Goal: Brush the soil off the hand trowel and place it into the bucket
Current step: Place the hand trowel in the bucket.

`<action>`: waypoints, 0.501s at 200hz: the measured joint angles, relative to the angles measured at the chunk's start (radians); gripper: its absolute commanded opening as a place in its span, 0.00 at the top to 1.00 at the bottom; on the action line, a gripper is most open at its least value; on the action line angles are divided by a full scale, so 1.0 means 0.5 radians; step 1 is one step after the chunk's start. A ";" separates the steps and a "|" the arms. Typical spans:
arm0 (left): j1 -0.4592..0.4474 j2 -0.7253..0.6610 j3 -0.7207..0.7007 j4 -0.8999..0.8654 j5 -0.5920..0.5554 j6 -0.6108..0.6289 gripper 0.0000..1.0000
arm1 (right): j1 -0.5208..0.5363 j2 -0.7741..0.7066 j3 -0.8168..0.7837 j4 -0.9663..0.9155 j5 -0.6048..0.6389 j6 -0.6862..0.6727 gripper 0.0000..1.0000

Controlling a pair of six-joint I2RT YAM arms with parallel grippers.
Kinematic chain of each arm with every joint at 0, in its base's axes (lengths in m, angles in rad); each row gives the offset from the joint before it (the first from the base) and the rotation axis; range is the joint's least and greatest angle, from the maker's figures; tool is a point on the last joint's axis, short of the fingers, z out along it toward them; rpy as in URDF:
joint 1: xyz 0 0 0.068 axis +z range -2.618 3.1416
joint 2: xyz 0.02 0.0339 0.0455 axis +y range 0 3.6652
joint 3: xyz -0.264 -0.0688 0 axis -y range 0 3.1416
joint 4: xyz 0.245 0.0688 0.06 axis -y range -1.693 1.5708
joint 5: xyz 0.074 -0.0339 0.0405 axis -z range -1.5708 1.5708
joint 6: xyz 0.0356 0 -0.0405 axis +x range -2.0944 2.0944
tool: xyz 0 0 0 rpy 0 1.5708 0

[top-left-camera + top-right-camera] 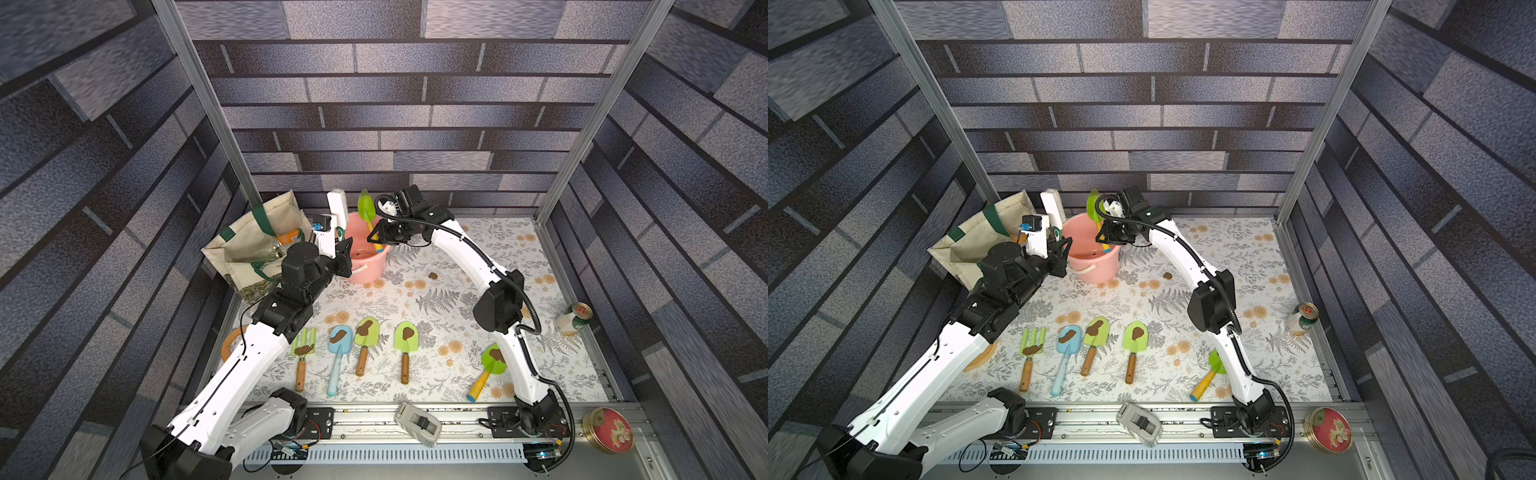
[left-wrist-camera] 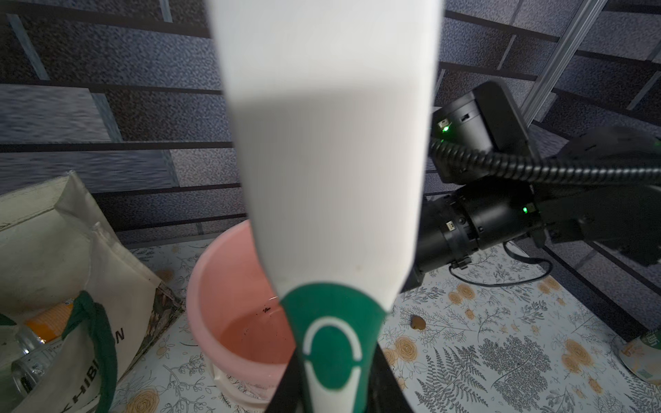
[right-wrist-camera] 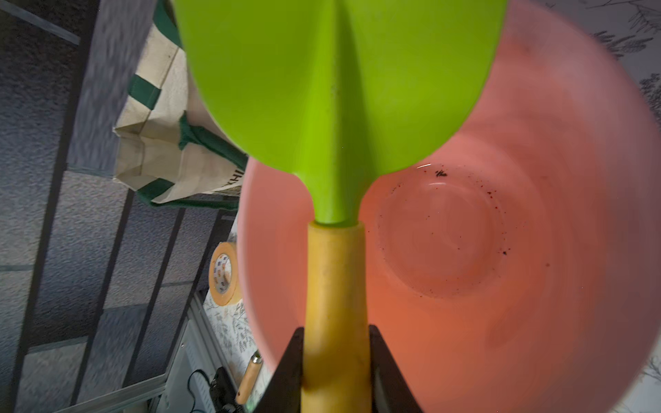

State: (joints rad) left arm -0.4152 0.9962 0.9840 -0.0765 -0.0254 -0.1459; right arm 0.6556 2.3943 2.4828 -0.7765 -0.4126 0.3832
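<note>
Gripping the hand trowel by its yellow handle, the right end effector holds it over the bucket; the left end effector clasps a brush.

Wrist views crop trowel blade tip and brush head.

Twin top views from high overhead, downward — wrist views close, both onto the bucket.

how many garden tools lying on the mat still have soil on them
5, on the floral mat's near side: green wooden-handled hand fork, blue plastic trowel, two green wooden-handled trowels, green yellow-handled trowel partly behind the right arm. None seems fully hidden.
</note>
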 measured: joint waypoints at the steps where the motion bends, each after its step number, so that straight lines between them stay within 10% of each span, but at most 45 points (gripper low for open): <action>1: 0.000 -0.002 -0.002 0.000 -0.001 -0.002 1.00 | 0.002 0.002 0.000 0.002 0.005 0.001 0.97; 100: 0.010 -0.045 -0.072 -0.014 -0.012 -0.047 1.00 | 0.102 0.284 0.262 0.186 0.425 -0.062 0.87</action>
State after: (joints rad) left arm -0.4103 0.9737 0.9478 -0.0837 -0.0315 -0.1696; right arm 0.7067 2.5362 2.6137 -0.6834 -0.2001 0.3523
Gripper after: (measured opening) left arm 0.218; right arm 0.264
